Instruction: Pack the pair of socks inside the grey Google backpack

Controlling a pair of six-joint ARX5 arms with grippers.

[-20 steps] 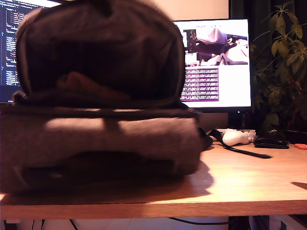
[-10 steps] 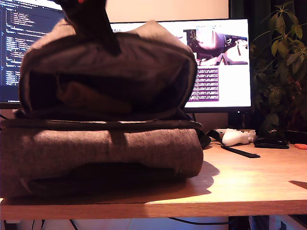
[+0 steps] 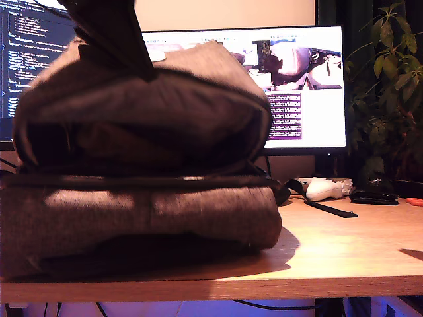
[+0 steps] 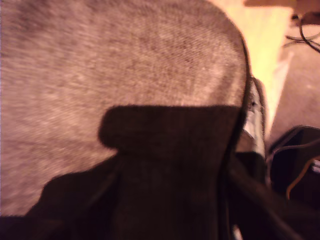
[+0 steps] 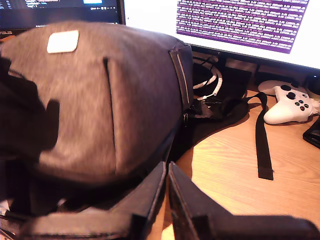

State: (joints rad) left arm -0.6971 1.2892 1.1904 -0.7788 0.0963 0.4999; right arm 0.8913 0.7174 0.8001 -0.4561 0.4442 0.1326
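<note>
Backpack [image 3: 142, 205] lies flat on worktop [image 3: 344, 251], grey flap humped over its top, dark opening facing ext cam. Pale patch [image 5: 63, 41] on flap. Socks not visible in any view. Dark arm [image 3: 109, 33] comes down onto flap top. 1st wrist view: grey weave w/ dark blurred shape over it, fingers' state can't tell. My second gripper [image 5: 166, 172] beside backpack, fingers [image 5: 150, 192] pressed together, nothing between. Black strap [image 5: 263, 135] trails from backpack; white controller [image 5: 290, 102] past it, near monitor [image 3: 297, 86].
</note>
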